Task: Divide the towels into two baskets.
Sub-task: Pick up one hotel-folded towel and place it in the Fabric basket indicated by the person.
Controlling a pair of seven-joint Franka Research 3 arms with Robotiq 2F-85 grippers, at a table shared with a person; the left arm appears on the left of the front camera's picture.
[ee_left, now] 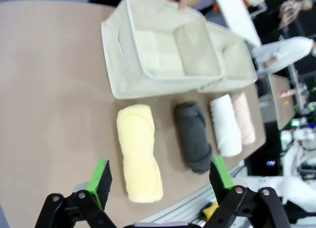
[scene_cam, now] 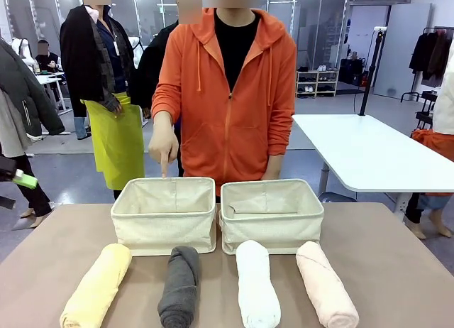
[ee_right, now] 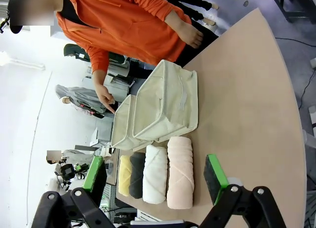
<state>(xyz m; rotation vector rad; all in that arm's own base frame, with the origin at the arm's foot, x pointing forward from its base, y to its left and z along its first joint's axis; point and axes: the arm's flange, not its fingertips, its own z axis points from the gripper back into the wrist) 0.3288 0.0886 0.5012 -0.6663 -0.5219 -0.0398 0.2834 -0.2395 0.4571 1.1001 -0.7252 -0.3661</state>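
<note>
Two cream canvas baskets stand side by side on the brown table, the left basket (scene_cam: 164, 214) and the right basket (scene_cam: 272, 216), both empty. In front of them lie rolled towels in a row: pale yellow (scene_cam: 98, 285), dark grey (scene_cam: 179, 284), white (scene_cam: 256, 283) and light pink (scene_cam: 325, 283). A person in an orange hoodie stands behind the baskets, one finger (scene_cam: 164, 168) pointing down at the left basket's far rim. My left gripper (ee_left: 160, 181) hangs open high off to the left of the towels. My right gripper (ee_right: 157, 174) is open off to the right of the towels.
Bare table surface (scene_cam: 57, 236) stretches to either side of the baskets and towels. A white table (scene_cam: 362, 150) stands behind at the right. Other people stand in the background at the left.
</note>
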